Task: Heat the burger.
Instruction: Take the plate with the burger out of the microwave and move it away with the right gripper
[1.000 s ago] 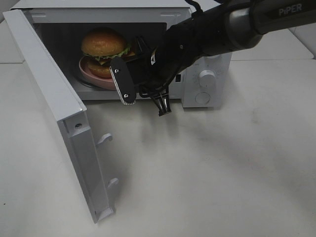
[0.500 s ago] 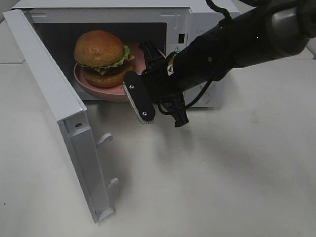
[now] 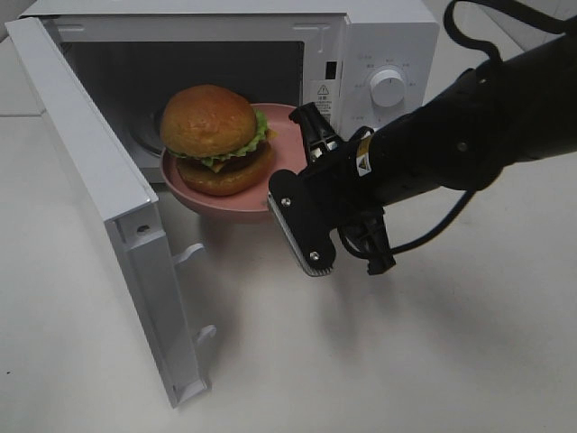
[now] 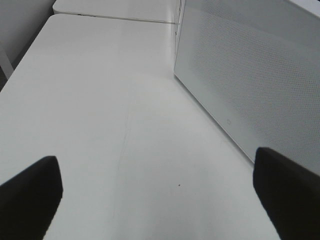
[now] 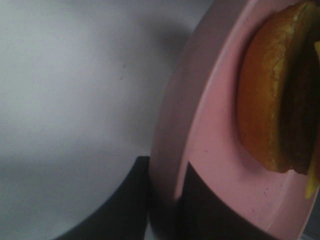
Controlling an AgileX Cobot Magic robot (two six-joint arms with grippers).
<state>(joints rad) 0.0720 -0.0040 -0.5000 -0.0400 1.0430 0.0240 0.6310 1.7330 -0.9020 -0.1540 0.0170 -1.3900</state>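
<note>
One glossy, golden-brown burger (image 3: 216, 137) with a frilled green lettuce edge, dark patty and yellow cheese is seen upper left of centre in the high view, seated on a smooth round pink plate (image 3: 281, 149) at the mouth of a white microwave (image 3: 379, 36). The plate's rim is pinched between the jaws of the right gripper (image 3: 302, 144), as the right wrist view shows. A round white knob (image 3: 387, 87) sits on the panel; its small print cannot be read. The left gripper (image 4: 160, 187) is seen with jaws spread wide above the matte white bench (image 4: 100, 100), beside the perforated door (image 4: 250, 65).
</note>
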